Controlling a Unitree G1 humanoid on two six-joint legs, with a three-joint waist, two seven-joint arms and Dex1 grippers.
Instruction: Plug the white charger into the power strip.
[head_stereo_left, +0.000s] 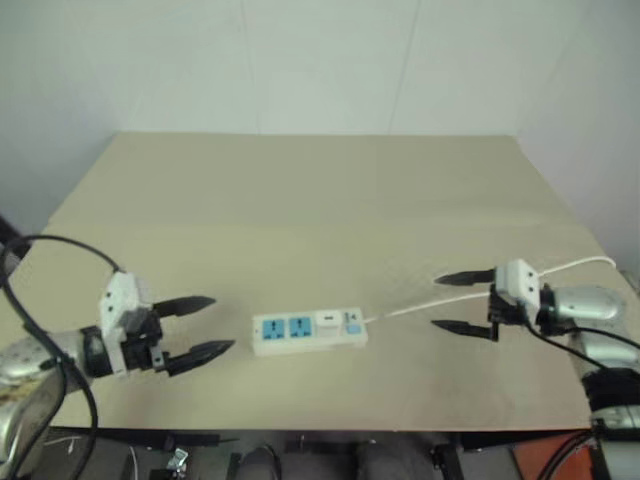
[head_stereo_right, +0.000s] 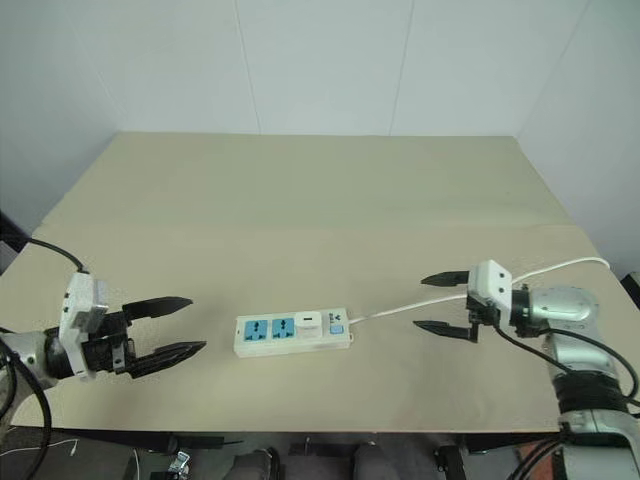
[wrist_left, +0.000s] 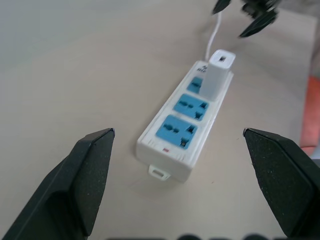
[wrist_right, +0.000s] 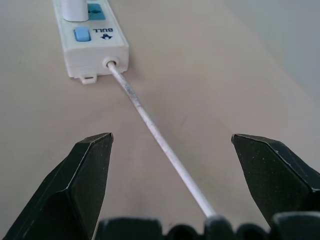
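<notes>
Power strip (head_stereo_left: 308, 331), a long white plastic bar with blue socket faces, lies flat on the tan tabletop (head_stereo_left: 320, 200) near its front edge, its long axis running across from the robot's left to its right. At the left end of the power strip, a little way off, the left gripper (head_stereo_left: 208, 325) hovers with its two black fingers spread wide and nothing between them, pointing along the bar toward its blank end. On the power strip itself, two blue sockets sit open at the left, and the small white rectangular plastic charger (wrist_left: 219, 75) stands upright in the socket nearest the switch end, apparently already seated, though how fully the pins are in cannot be told. From the switch end a thin white cable (wrist_right: 155, 132) runs off to the right and slightly away, passing between the parted, empty black fingers of the right gripper (head_stereo_left: 466, 302), which points back at the power strip from farther off than the left one. Judging by this, the plug-in looks done; any check press would fall to the left arm, the nearer one.
</notes>
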